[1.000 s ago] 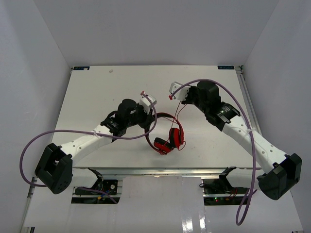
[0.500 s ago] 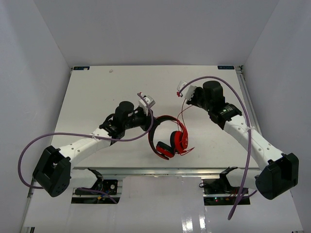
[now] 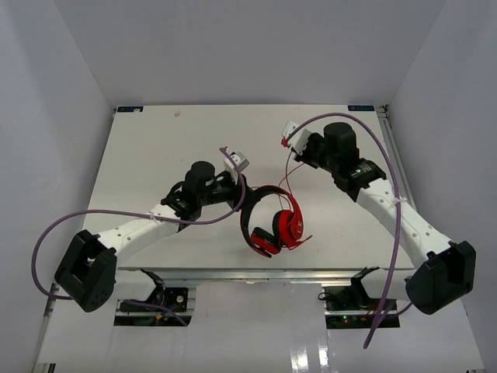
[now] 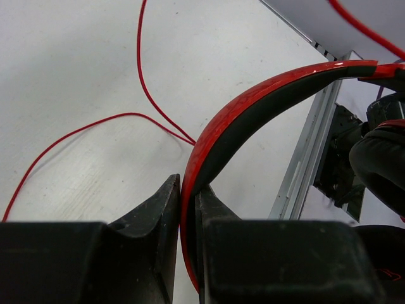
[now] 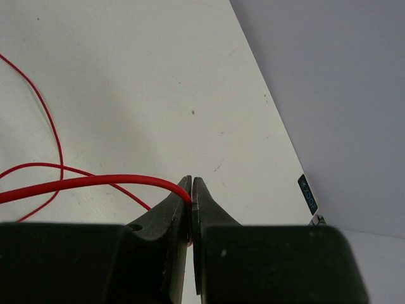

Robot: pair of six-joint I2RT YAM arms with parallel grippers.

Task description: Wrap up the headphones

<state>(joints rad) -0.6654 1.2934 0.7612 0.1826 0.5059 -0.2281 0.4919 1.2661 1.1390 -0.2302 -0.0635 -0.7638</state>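
Note:
The red headphones (image 3: 273, 221) hang over the table's near middle, their two ear cups low and close together. My left gripper (image 3: 239, 186) is shut on the black-and-red headband (image 4: 253, 107), which passes between its jaws. My right gripper (image 3: 290, 140) is further back and to the right, shut on the thin red cord (image 5: 88, 182). The cord (image 3: 289, 172) runs from that gripper down to the ear cups. More of the cord (image 4: 142, 76) lies in loops on the table under the left gripper.
The white table (image 3: 155, 148) ends at a metal rail (image 4: 304, 158) along its near edge. Thick purple cables (image 3: 392, 194) loop off both arms. White walls close in the left, back and right sides.
The right gripper has closed on the cord and moved slightly down. The left gripper has carried the headphones a little to the right and nearer, turning them.

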